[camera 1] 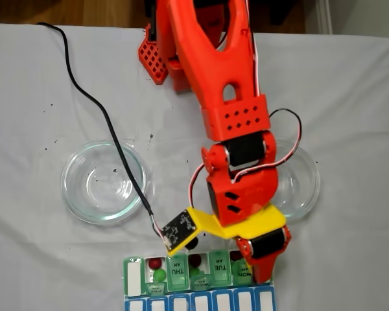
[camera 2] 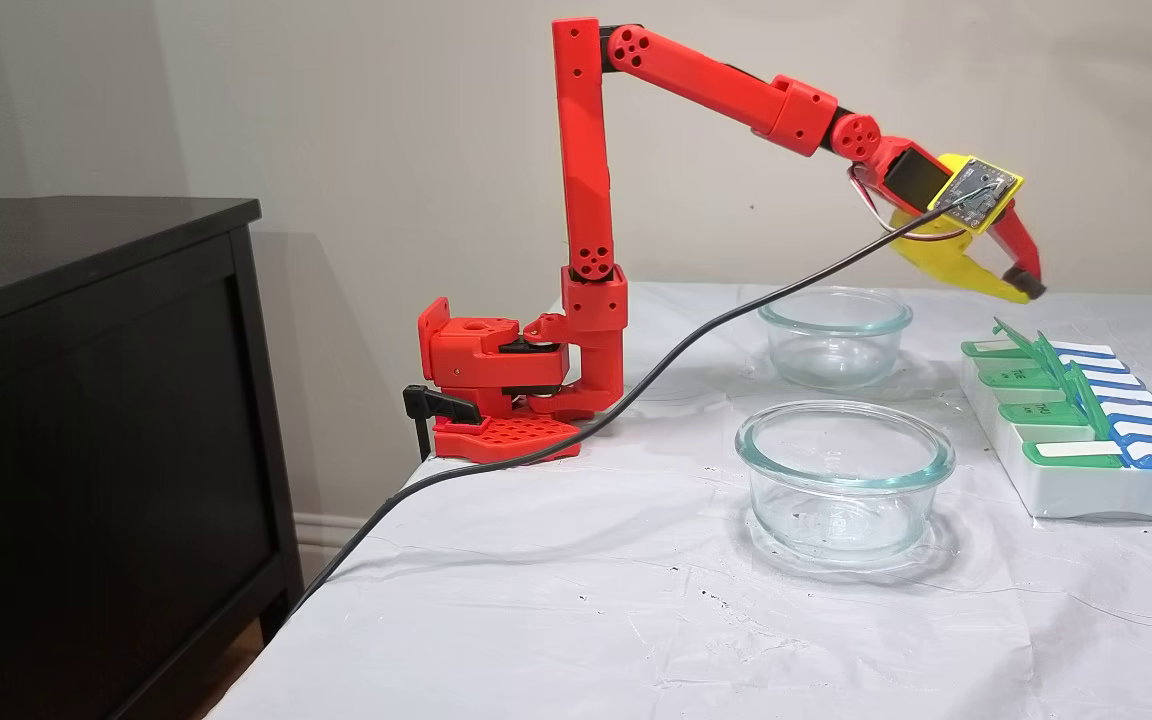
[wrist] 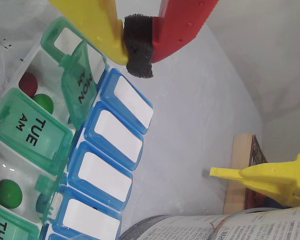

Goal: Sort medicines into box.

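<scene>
While the arm [camera 2: 696, 75] is reaching out over the pill box [camera 2: 1086, 490], the gripper [wrist: 138, 47] is hanging above the box's Monday end with its fingers pressed together on only their own black foam pad, carrying nothing. Both glass bowls [camera 1: 105, 182] beside the box are sitting empty. Red and green balls [wrist: 42, 102] are lying in the box's opened green cells, so sorting looks finished.

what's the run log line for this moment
gripper: shut, empty, above pill organizer | green lids: open | red ball and green ball: in cells | glass dishes: no balls
</scene>
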Robot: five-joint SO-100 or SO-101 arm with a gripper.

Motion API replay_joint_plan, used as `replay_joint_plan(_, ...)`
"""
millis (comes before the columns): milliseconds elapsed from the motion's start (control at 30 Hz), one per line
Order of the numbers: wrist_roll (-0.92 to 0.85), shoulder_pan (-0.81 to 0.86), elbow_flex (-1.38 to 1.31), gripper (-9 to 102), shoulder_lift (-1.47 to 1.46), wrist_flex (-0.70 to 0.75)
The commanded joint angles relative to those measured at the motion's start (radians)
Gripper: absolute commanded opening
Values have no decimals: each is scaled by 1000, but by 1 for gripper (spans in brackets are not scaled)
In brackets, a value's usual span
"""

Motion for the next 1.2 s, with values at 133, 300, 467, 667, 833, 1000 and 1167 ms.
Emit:
replay_joint_plan(133, -54, 5, -46, 0, 18, -9)
replay_joint_plan(300, -78, 12, -55, 0, 0, -3)
replay_joint_plan(467, -75, 12, -64, 0, -21, 25)
replay_joint_plan(667, -60, 43, -172, 0, -104, 224)
replay_joint_plan(833, -81, 49, -170, 0, -110, 222)
replay_joint_plan(1000, -198, 2, -34, 0, -38, 166)
replay_joint_plan(1167, -304, -37, 72, 0, 9, 141)
